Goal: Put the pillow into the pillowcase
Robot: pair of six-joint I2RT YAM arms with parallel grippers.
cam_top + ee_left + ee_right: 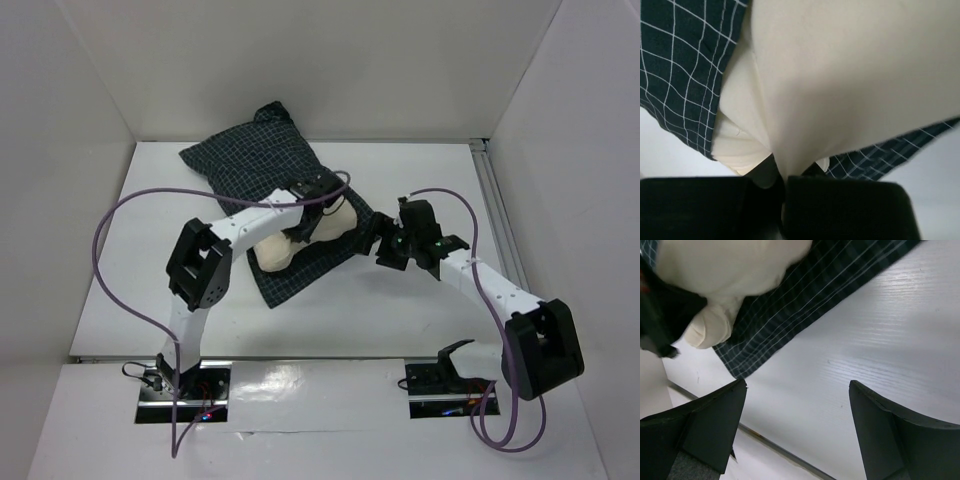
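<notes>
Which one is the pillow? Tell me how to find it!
Look at the middle of the white table, where a dark checked pillowcase lies. The pillow sticks out of its near end, pinched by the left hand. It is the only plump, plain cream thing there.

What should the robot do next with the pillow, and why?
Probably the left gripper should push the pillow a little deeper into the pillowcase: it is shut on the pillow's cream fabric, and that end sticks out of the opening, while the right gripper hangs open over the table, holding nothing.
</notes>
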